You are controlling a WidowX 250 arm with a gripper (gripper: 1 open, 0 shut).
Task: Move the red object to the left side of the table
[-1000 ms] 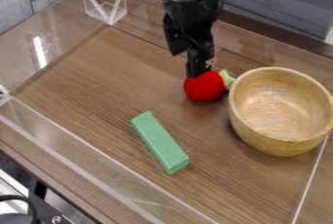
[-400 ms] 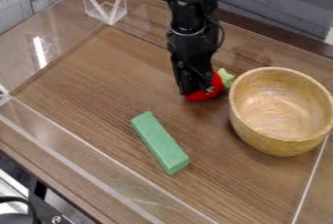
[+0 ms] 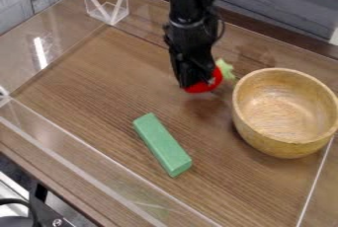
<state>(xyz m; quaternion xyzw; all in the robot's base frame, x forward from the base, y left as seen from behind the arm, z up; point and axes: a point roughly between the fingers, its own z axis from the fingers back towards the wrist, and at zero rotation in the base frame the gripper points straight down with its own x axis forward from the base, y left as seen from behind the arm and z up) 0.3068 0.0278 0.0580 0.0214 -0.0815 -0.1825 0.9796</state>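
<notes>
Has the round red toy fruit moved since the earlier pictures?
Yes: the round red toy fruit is now slightly higher in the view, beside the round wooden bowl.

Wooden table (image 3: 79, 98) with green block (image 3: 162, 146), bowl (image 3: 282, 113)

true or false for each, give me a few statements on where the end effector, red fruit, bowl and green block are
1. The end effector is at the red fruit. True.
2. The red fruit lies inside the wooden bowl. False: it is outside, beside it.
3. The green block lies on the tabletop. True.
4. The end effector is over the green block. False: it is away from it, at the fruit.
</notes>
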